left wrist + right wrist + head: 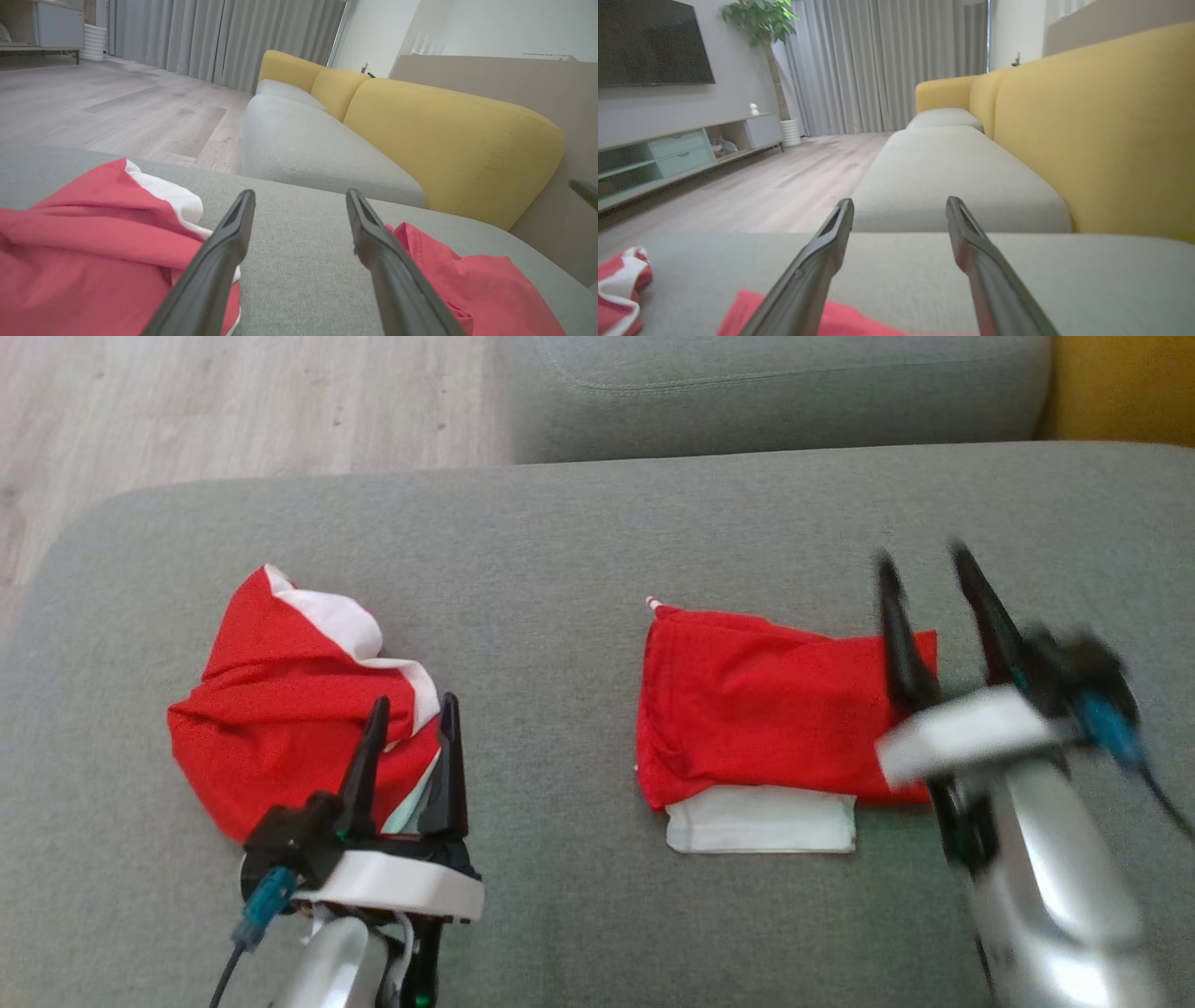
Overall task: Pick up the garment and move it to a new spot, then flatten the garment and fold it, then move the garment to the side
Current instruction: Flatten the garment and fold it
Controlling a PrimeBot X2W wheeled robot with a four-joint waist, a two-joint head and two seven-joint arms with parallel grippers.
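Overhead, the crumpled garment (289,709), red and white, lies on the left of the grey cushion (560,541). It is straight ahead of the left gripper (415,702), the nearer one, whose fingers are spread and empty over its near edge. The right gripper (920,556), blurred, parted and empty, hovers at the right end of the folded garment (756,709).

In the left wrist view, the crumpled garment (93,233) sits just left of the fingers of the left gripper (300,192).

In the right wrist view, the folded garment (742,308) lies beneath the right gripper (900,199).

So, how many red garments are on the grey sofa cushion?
2. A crumpled red-and-white garment lies on the left, by the left gripper; a folded red garment lies right of centre, beside the right gripper. None seems hidden.
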